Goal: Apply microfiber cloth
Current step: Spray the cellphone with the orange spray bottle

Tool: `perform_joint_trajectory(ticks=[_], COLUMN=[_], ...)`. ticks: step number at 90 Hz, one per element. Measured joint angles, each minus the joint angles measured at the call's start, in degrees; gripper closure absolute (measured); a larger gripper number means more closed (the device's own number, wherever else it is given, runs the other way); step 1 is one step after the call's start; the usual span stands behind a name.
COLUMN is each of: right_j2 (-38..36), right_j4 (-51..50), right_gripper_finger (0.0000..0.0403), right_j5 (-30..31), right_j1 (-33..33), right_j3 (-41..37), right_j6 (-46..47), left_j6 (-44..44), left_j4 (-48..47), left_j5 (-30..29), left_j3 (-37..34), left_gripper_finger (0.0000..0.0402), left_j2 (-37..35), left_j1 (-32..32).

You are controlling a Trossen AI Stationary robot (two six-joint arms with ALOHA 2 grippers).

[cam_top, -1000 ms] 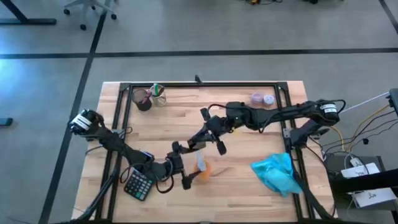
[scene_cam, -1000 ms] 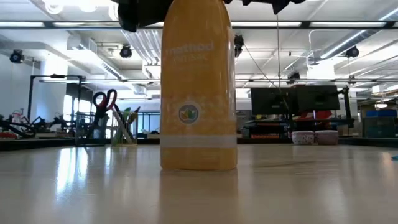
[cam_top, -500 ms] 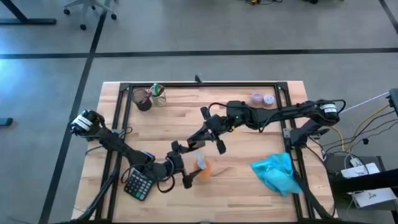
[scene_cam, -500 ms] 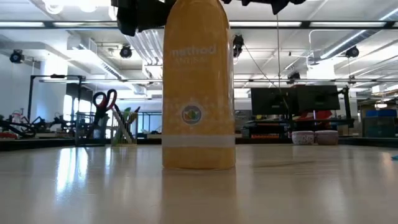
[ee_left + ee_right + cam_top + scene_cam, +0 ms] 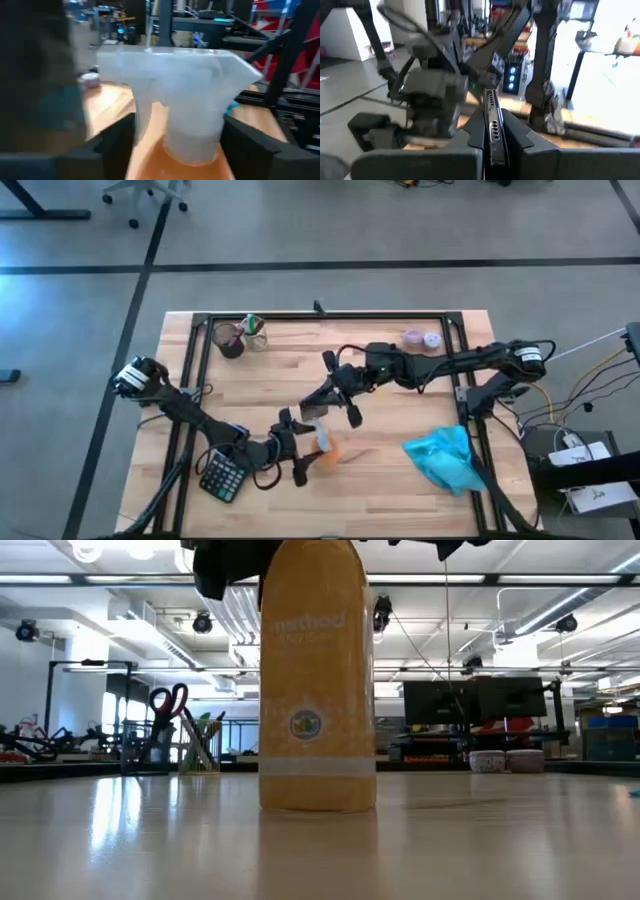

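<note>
An orange bottle (image 5: 318,690) with a white spray top (image 5: 175,75) stands upright on the table, near the front and middle. My left gripper (image 5: 303,458) is shut on it. Just beyond it, my right gripper (image 5: 322,408) is shut on a thin dark phone (image 5: 492,127). The turquoise microfiber cloth (image 5: 445,458) lies crumpled at the table's near right, apart from both grippers. My left gripper has the bottle's orange shoulder (image 5: 190,157), just under the white spray top, between its two fingers. The fingers (image 5: 117,145) reach in level from the table's left. The bottle is upright with its base (image 5: 318,802) on the table. My right gripper pinches the phone by its two flat faces, and the phone's thin edge (image 5: 492,112) shows between the fingers (image 5: 522,142). The fingers come from the table's right. The phone stands on edge in the hold, clear of the table.
A black calculator (image 5: 222,476) lies at the near left beside my left arm. Two cups with pens and scissors (image 5: 240,337) stand at the far left, and small bowls (image 5: 422,338) at the far right. A black frame (image 5: 320,317) runs along the table's edges.
</note>
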Motion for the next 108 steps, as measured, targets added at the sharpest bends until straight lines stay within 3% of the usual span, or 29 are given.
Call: perform_joint_trajectory(ticks=[9,27,49,60,89,108], right_j2=[0.0,0.0,-0.4,-1.4,-1.2,-2.0], right_j4=[-0.5,-6.5,-11.2,-12.5,-15.2,-14.7], right_gripper_finger=[0.0396,0.0396,0.0396,0.0396,0.0396,0.0396], right_j5=[0.2,2.9,6.1,6.0,6.2,9.2], right_j1=[0.0,-1.2,-1.5,-1.4,-0.6,-0.7], right_j3=[2.0,6.0,6.7,6.4,3.0,0.8], right_j6=[-1.6,-3.6,-3.2,-2.5,6.5,4.8], left_j6=[0.0,1.6,2.4,1.5,0.9,0.0], left_j4=[0.0,0.0,-2.0,-5.1,-6.7,-6.8], left_j5=[2.3,4.7,5.4,5.6,5.8,5.8], left_j3=[0.0,0.0,0.0,0.0,0.0,0.0], left_gripper_finger=[0.0258,0.0260,0.0133,0.0096,0.0093,0.0093], left_j2=[0.0,0.0,-1.2,-2.8,-3.3,-3.3], left_j1=[0.0,-0.2,-0.6,-0.7,-0.7,-0.7])
